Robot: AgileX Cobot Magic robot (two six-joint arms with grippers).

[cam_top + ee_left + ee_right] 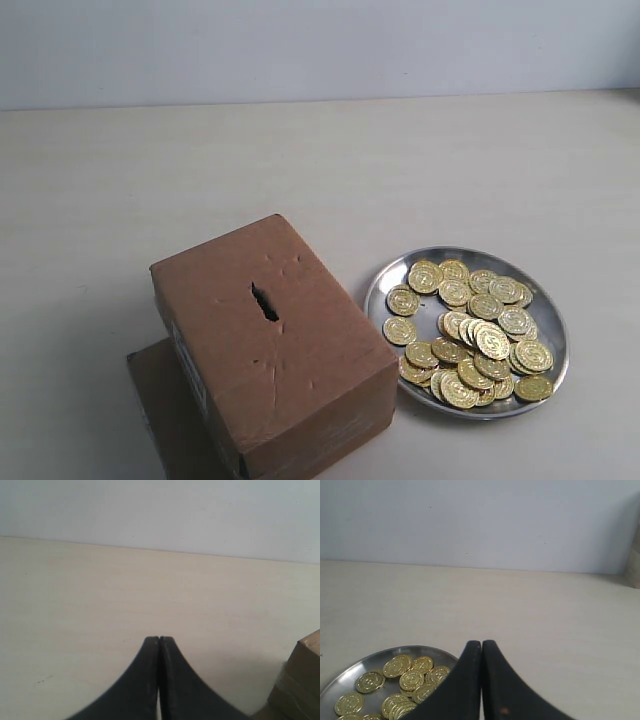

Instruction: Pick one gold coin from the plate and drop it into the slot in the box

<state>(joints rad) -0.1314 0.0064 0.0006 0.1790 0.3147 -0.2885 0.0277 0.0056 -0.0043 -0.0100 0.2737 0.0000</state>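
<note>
One brown cardboard box (270, 350) stands on the pale table (300, 160), and I place everything else by it. Its dented top carries one box slot (264, 301), a short dark slit with ragged edges in the middle of that face, and nothing is in it. Under the box lies one flat brown cardboard sheet (165, 400), sticking out past the box's left side in the off-arm camera. Just beside the box on its right sits one round silver plate (430, 316). The box's near corner overlaps the plate's rim from this angle, so I cannot tell whether the two touch. The gold coins (485, 340) are all on the plate, none on the table or the box. I count something over two dozen, but they are heaped and overlapping toward the side away from the box, so the exact number escapes me. Neither of the two arms shows in the off-arm camera. The left gripper (159, 639) has its two black fingers pressed flat together with nothing between them. It hangs over bare table, with only a corner of the box at the edge of its own camera. The right gripper (481, 642) is likewise clenched on nothing. It hangs by the plate's rim without touching a coin, and the box is out of its camera's sight. A plain light wall (300, 50) rises beyond the table, well behind the box.
</note>
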